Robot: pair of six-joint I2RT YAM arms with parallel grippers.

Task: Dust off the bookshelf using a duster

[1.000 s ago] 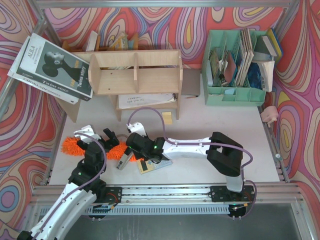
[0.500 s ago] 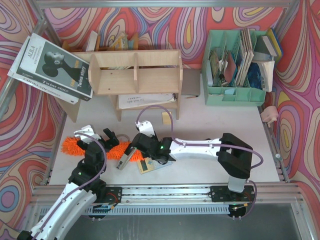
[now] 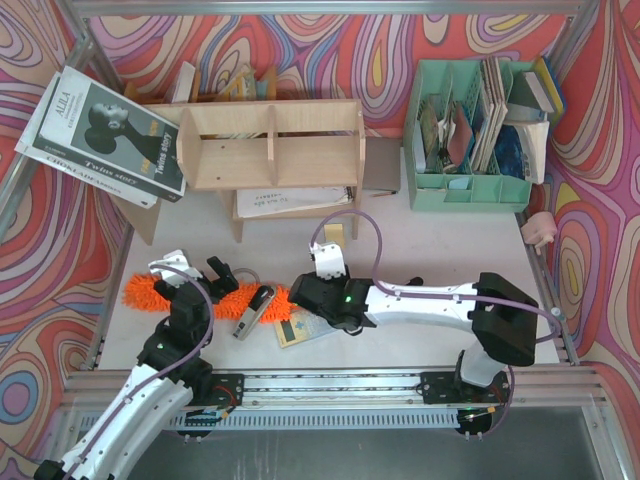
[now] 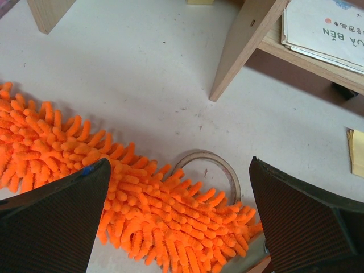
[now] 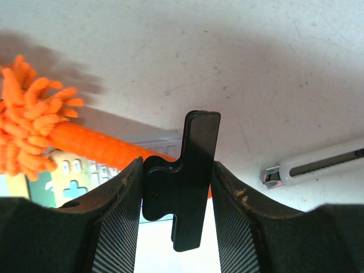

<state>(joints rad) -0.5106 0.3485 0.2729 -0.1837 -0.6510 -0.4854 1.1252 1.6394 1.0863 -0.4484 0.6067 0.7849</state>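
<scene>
The duster [image 3: 147,293] is found lying flat on the table [image 3: 440,250], in front of the bookshelf [image 3: 270,145] and apart from it. Its fluffy head is partly covered in the top view by the left gripper [image 4: 179,163], which is held above it with jaws spread wide and nothing between them. One end of the head is cut off at the left wrist view's edge. A clear ring [image 4: 219,165] is partly buried under the fluff.

The thin orange handle [image 5: 96,145] is seen only in a short stretch; the rest is hidden under the right arm. The right gripper [image 5: 177,165] is set low over it, jaws drawn narrow against both sides of a black clip [image 5: 185,176] (its attachment to the handle cannot be made out). Whether the handle itself is gripped cannot be told.

A utility knife [image 3: 250,312] is noted just beside the handle, and a calculator lies partly beneath the arm, its print unreadable. The shelf's lower tier is largely shadowed; papers [image 4: 324,28] are visible there.
</scene>
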